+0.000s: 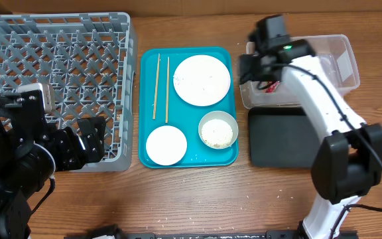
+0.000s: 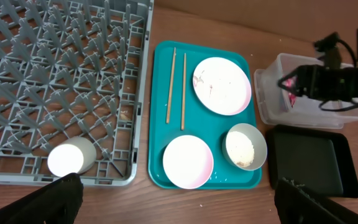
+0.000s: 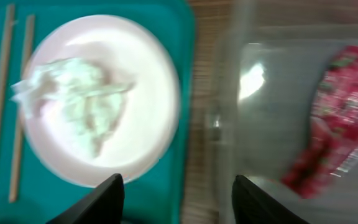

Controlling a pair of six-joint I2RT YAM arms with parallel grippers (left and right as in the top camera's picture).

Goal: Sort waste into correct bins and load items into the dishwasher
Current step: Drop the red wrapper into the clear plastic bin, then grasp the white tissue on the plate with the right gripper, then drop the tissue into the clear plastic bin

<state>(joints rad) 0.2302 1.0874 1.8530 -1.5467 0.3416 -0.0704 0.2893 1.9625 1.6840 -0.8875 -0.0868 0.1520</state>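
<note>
Right tool (image 3: pixel 178 186) open, empty, hovers over clear tub (image 1: pixel 342 61) rim, red wrapper (image 3: pixel 340 118) inside; left tool (image 2: pixel 179 194) spread wide at dish rack (image 1: pixel 58 53) edge

Counts by kind, with positions read on the overhead view. One grey dish rack (image 1: pixel 58 60) stood at 10 o'clock and held one white cup (image 2: pixel 71 157). One teal tray (image 1: pixel 184 113) lay at centre and carried two wooden chopsticks (image 1: pixel 156 86), one pale pink plate (image 1: pixel 211 86), one pink bowl (image 1: pixel 166 145) and one grey-green bowl (image 2: pixel 234 138). One clear tub (image 1: pixel 340 60) at 2 o'clock contained one red wrapper (image 3: pixel 340 118). One black tray (image 1: pixel 284 139) lay at 4 o'clock. One crumpled tissue (image 3: pixel 79 102) appeared, blurred, in the right wrist view. The rice grains (image 2: pixel 244 152) were too small to count.
</note>
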